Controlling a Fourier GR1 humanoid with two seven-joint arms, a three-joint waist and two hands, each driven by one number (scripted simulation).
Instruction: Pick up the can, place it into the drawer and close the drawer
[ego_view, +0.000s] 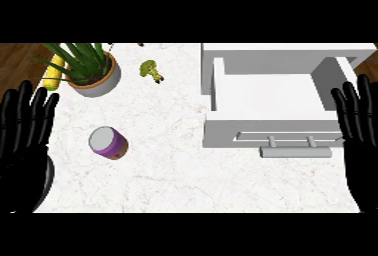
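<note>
The left hand (26, 135) is showing at the view's left edge with its fingers straight and slightly spread, tips pointing up, resting open and touching nothing; its lower part is merging into a dark mass near the counter's bottom corner, and the forearm behind it is hard to make out. The right hand (358, 125) is resting the same way at the right edge, fingers straight and slightly spread, partly cut off by the frame and overlapping the right side of the open drawer (266, 95). Well to the right of the left fingers, the purple can (108, 143) is standing upright on the white marble counter (184, 180), its grey lid facing up. Above the left fingertips, a potted plant (92, 70) is standing with a corn cob (53, 72) partly hidden behind its leaves, and a small piece of broccoli (151, 70) is lying further right. The drawer's handle (295, 151) is showing below its front panel
</note>
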